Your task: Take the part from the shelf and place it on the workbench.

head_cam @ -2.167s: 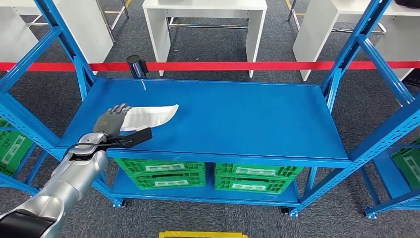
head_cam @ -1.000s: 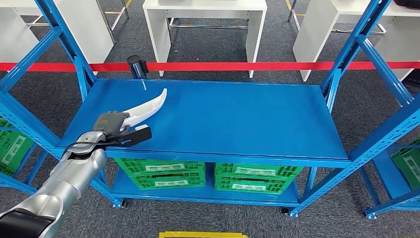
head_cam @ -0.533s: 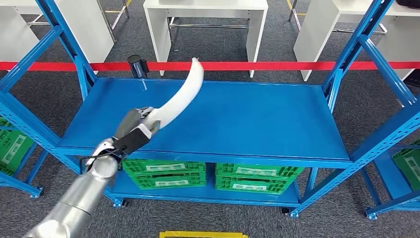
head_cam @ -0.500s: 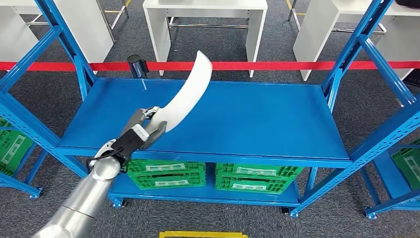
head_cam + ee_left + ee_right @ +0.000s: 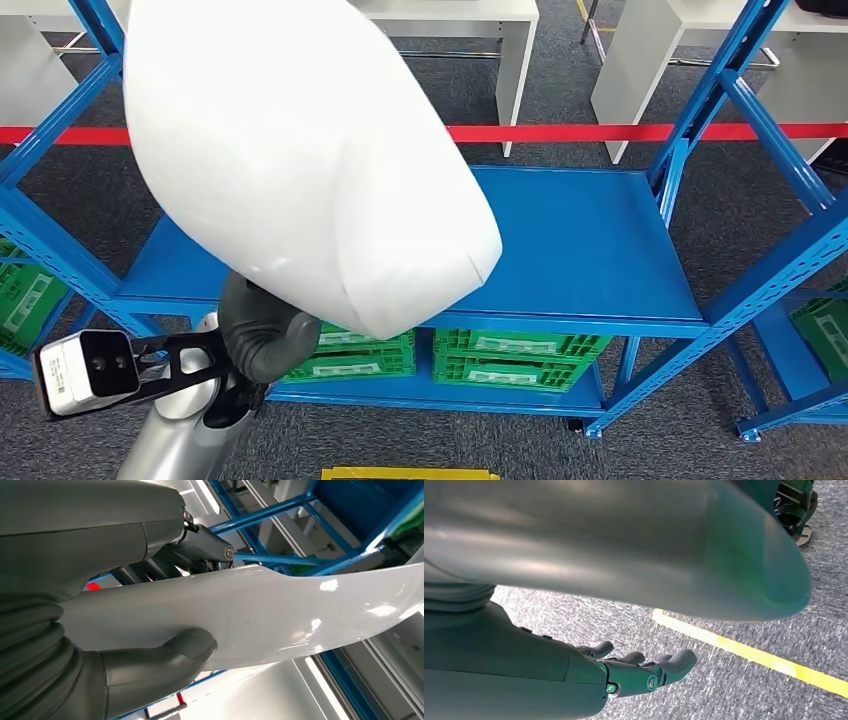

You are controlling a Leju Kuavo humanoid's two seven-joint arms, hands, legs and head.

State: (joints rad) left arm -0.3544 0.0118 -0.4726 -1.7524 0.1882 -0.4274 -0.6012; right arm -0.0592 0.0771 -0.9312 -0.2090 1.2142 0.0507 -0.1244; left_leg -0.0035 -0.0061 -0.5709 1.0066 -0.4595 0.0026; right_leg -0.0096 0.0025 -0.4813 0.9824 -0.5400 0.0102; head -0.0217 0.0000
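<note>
The part is a long curved white plastic piece (image 5: 300,160), raised close to the head camera, where it covers the upper left of the picture. My left hand (image 5: 262,335) grips its lower end from beneath. In the left wrist view the thumb (image 5: 165,660) presses one face of the white part (image 5: 280,620) and the darker fingers (image 5: 200,545) clamp the other side. My right hand (image 5: 639,672) hangs over grey carpet with its fingers loosely extended and nothing in them.
The blue shelf (image 5: 580,240) stands in front, its top level bare where visible. Green crates (image 5: 515,358) sit on its lower level. A red barrier tape (image 5: 600,132) runs behind it, with white tables (image 5: 660,60) beyond. A yellow floor line (image 5: 764,655) crosses the carpet.
My left hand closed on the white part lying on the shelf, then lifted it up and back toward the head camera, where it now looms large. The shelf top is left bare.
</note>
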